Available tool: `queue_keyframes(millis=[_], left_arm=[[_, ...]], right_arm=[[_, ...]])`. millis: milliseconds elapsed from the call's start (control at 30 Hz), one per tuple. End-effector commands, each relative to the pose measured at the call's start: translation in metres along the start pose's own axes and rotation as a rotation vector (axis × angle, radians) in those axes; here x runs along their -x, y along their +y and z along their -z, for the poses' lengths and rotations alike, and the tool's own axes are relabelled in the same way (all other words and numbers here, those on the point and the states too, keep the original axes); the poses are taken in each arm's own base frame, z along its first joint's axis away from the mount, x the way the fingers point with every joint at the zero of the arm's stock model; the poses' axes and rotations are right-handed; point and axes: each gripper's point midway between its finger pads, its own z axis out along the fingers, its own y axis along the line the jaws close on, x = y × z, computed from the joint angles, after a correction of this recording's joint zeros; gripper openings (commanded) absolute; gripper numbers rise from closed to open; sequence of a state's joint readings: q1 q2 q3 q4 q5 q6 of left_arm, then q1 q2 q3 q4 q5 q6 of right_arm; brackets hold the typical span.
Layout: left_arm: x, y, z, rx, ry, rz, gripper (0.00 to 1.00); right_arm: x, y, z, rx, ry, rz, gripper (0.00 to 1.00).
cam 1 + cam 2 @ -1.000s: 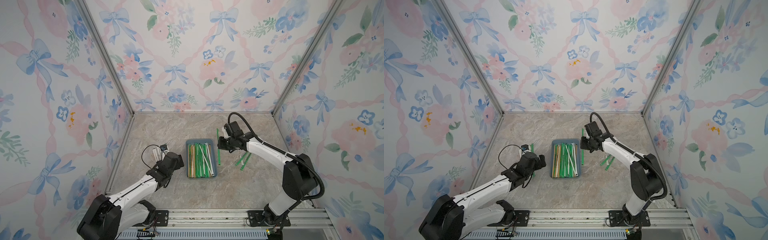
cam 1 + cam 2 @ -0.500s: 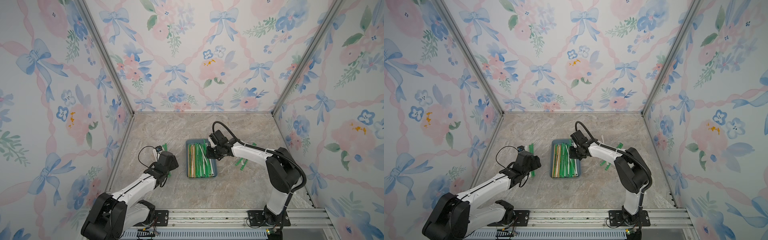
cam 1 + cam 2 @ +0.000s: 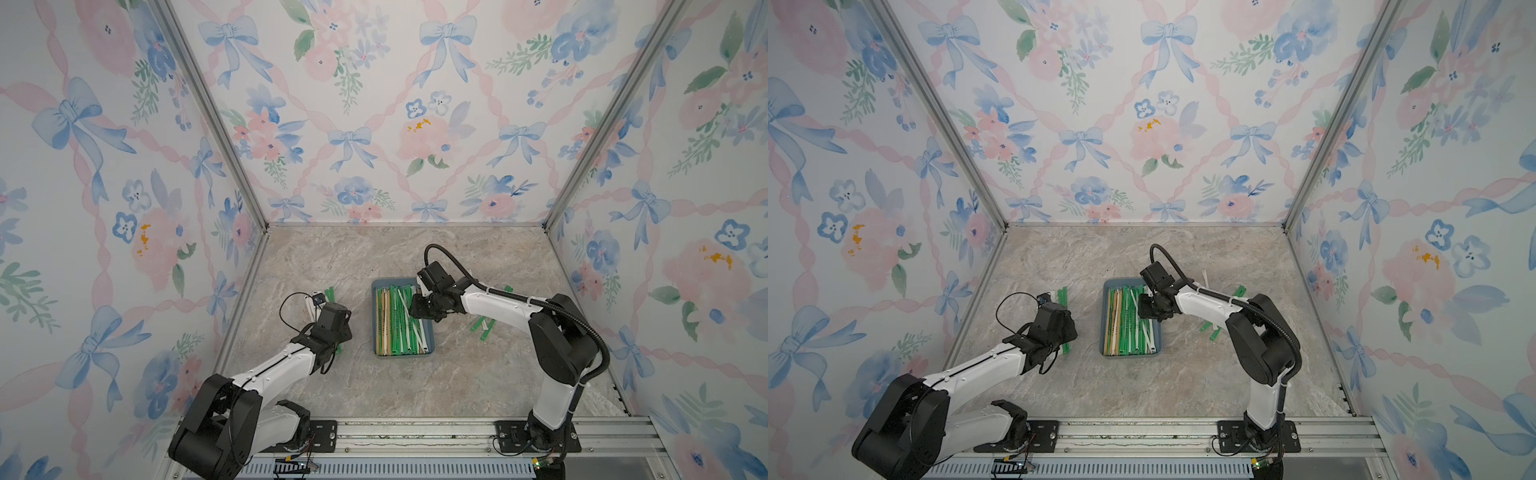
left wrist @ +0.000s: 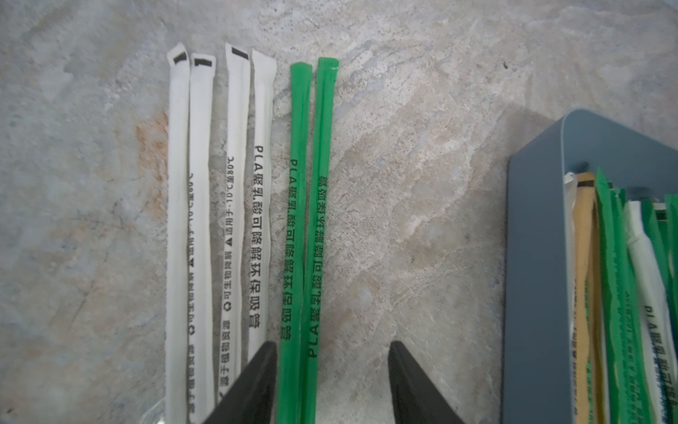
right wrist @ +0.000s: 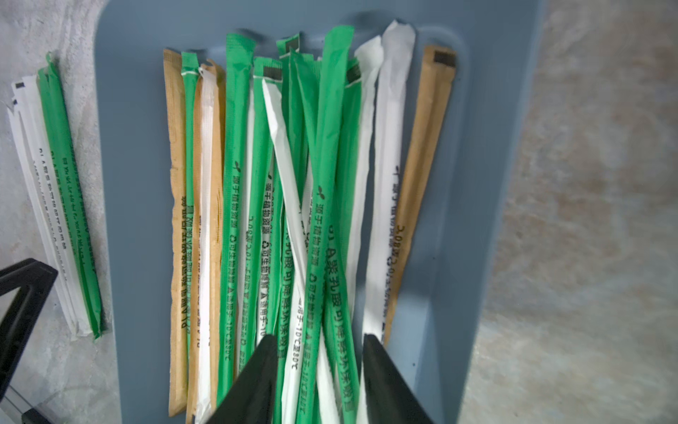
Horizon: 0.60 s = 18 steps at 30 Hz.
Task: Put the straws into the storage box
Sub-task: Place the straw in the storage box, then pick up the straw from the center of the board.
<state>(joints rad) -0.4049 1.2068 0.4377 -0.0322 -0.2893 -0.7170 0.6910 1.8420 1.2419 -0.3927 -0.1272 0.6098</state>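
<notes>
Left wrist: straws (image 4: 295, 227) within left claw (image 4: 332, 347)

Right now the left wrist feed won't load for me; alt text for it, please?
The left gripper stands open astride two green straws lying side by side on the marble table, not yet pinching them. Four white printed straws lie parallel beside them; on the green pair's other side sits the storage box, already holding more straws.
</notes>
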Motion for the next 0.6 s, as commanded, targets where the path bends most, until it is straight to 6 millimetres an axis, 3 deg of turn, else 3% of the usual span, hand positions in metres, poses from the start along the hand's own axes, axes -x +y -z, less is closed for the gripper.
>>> queue_keyframes(millis=[0, 300, 567], left_arm=[[0.004, 0.001, -0.002, 0.017, 0.006, -0.003, 0.42], [0.003, -0.004, -0.010, 0.021, 0.037, -0.032, 0.31], [0.001, 0.001, -0.015, 0.055, 0.042, -0.039, 0.35]], right_arm=[[0.003, 0.001, 0.019, -0.007, -0.039, 0.022, 0.43], [0.000, -0.010, 0.023, -0.011, -0.047, 0.009, 0.43], [0.001, -0.009, 0.033, -0.006, -0.068, 0.037, 0.45]])
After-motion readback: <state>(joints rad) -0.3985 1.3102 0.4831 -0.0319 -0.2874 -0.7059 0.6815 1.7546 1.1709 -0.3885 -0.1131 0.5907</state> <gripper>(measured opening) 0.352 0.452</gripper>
